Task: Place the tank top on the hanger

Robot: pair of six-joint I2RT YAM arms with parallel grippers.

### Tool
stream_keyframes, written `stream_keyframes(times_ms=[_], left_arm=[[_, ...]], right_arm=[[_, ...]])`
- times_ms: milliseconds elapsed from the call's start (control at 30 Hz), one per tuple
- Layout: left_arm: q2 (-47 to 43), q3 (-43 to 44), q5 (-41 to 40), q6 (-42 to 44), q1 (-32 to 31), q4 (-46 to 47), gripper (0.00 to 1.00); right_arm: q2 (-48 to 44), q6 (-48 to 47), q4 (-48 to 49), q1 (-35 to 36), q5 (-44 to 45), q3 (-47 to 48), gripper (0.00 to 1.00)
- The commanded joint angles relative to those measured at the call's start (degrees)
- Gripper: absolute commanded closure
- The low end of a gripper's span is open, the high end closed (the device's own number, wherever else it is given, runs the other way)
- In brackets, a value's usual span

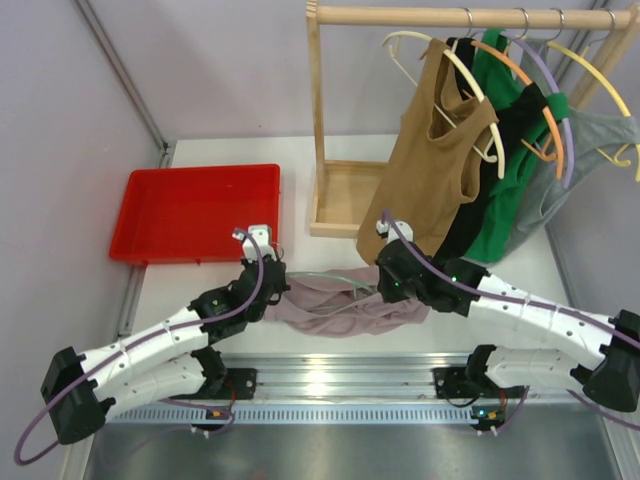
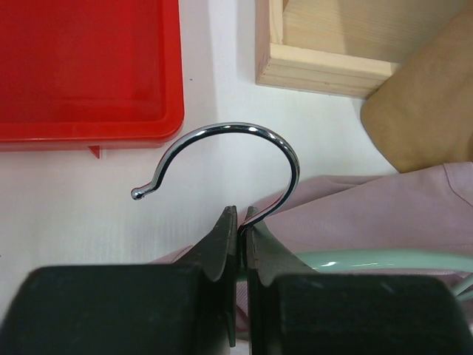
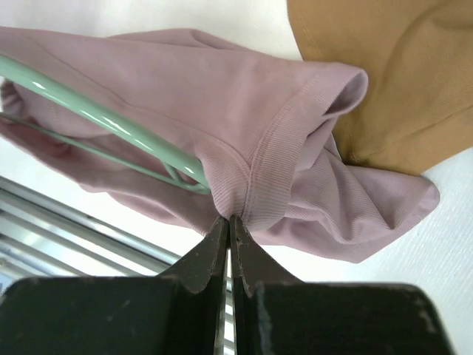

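Observation:
The pale mauve tank top (image 1: 340, 305) lies bunched on the white table between the two arms. The mint-green hanger (image 3: 111, 122) runs partly inside it, one arm slipped under the fabric. My left gripper (image 2: 241, 214) is shut on the base of the hanger's silver hook (image 2: 236, 140); the green bar (image 2: 384, 259) runs off to the right. My right gripper (image 3: 228, 220) is shut on the ribbed hem of the tank top (image 3: 259, 148), just where the hanger's end goes into the cloth. In the top view the left gripper (image 1: 272, 282) and the right gripper (image 1: 388, 285) sit at the garment's two ends.
A red tray (image 1: 195, 212) lies at the back left. A wooden rack (image 1: 340, 190) stands behind, with a tan-brown tank top (image 1: 430, 165), green and grey garments on cream, orange and purple hangers. The brown top hangs just behind my right gripper. An aluminium rail (image 1: 340, 375) runs along the near edge.

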Motion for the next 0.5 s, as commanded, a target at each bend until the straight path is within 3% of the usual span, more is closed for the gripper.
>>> stream_keyframes(times_ms=[0, 467], left_arm=[[-0.06, 1.72, -0.61, 2.84, -0.11, 7.62, 1.0], [5.57, 6.46, 0.45, 5.75, -2.48, 14.47, 1.0]], right_arm=[[0.87, -1.28, -1.51, 0.4, -0.89, 5.21, 1.0], [8.6, -4.79, -3.54, 1.19, -1.41, 19.28, 1.0]])
